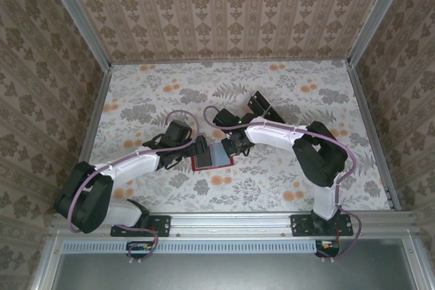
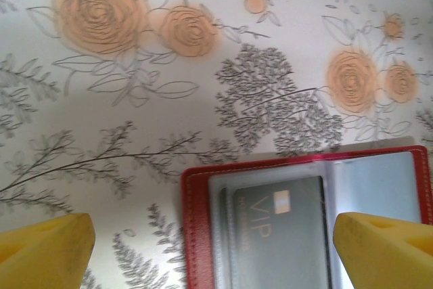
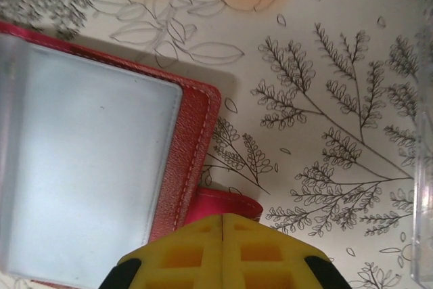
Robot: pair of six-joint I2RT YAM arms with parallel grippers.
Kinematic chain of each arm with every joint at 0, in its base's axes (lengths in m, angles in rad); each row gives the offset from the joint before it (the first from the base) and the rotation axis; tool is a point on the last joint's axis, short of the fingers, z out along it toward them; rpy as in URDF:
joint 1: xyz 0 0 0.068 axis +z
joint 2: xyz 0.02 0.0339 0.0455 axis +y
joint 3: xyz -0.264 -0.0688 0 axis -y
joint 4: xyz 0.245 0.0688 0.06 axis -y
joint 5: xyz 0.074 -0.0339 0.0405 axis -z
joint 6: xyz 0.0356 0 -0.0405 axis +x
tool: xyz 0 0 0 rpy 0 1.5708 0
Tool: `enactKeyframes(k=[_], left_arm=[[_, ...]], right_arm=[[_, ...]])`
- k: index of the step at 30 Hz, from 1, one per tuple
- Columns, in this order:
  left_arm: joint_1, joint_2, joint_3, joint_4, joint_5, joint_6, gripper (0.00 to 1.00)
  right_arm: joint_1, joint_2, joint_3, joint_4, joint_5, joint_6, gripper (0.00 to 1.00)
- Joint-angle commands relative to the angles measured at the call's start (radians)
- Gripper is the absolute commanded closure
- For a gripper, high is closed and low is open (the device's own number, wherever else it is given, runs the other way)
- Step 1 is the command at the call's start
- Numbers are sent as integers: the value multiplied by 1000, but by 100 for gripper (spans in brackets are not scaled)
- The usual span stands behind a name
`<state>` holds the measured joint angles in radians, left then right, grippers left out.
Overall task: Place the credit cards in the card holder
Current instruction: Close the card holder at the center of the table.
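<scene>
The counter (image 1: 287, 175) wears a pale cream cloth printed with orange roses and grey ferns and leaves. The walls (image 1: 224, 5) are beige, striped with brown damask motifs. The card holder (image 2: 196, 235) is red with lighter stitching and milky grey-blue sleeves; its snap tab (image 3: 226, 202) is the same red. The credit card (image 2: 277, 235) is dark grey-green with pale "VIP" lettering and a small gold chip. The left pincer (image 1: 198, 149) has yellow fingers (image 2: 47, 252), and the right pincer (image 3: 223, 225) is yellow too. The arms (image 1: 272, 134) are white with black joints and mauve cables (image 1: 182, 111).
</scene>
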<state>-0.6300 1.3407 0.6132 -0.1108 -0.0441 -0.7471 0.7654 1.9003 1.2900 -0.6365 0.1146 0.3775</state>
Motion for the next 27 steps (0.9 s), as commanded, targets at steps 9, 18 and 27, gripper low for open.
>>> enactKeyframes(k=[9,18,27], left_arm=[[-40,76,4,126,21,-36,0],[-49,136,0,180,35,-41,0],[-68,162,-6,248,54,-47,0]], right_arm=[[-41,-53,-104,96,-122,79,100],[-50,-60,-124,146,-160,98,100],[-55,-52,-139,176,-199,111,100]])
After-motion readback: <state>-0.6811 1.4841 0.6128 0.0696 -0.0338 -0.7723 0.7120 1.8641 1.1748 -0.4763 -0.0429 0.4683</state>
